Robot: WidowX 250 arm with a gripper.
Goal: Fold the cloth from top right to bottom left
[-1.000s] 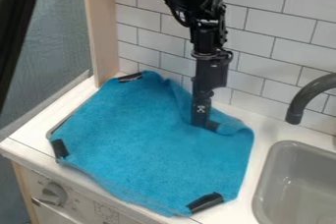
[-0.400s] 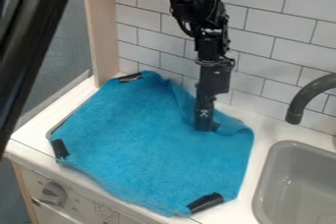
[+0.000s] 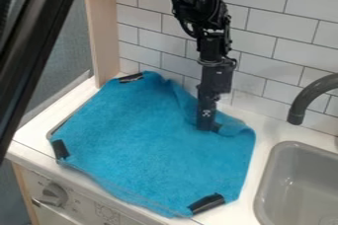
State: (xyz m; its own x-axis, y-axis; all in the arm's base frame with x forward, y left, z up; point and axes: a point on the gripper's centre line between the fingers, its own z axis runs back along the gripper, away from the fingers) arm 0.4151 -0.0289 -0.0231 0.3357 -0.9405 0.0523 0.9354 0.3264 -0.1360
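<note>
The arm (image 3: pixel 204 9) is black all over, with chunky, rounded joint housings that carry a faint sheen at their edges. A thin black cable (image 3: pixel 180 24) loops along one side. Further along come narrower, boxy segments with small knobbly parts, then a smooth, straight-sided block (image 3: pixel 215 78). The claw (image 3: pixel 208 127) is black too (though a small whitish marking (image 3: pixel 207 113) brightens its flat face).

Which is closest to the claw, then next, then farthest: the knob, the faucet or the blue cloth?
1. Blue cloth: right at the claw.
2. Faucet: off to the picture's right.
3. Knob: low on the left, on the front panel.
</note>
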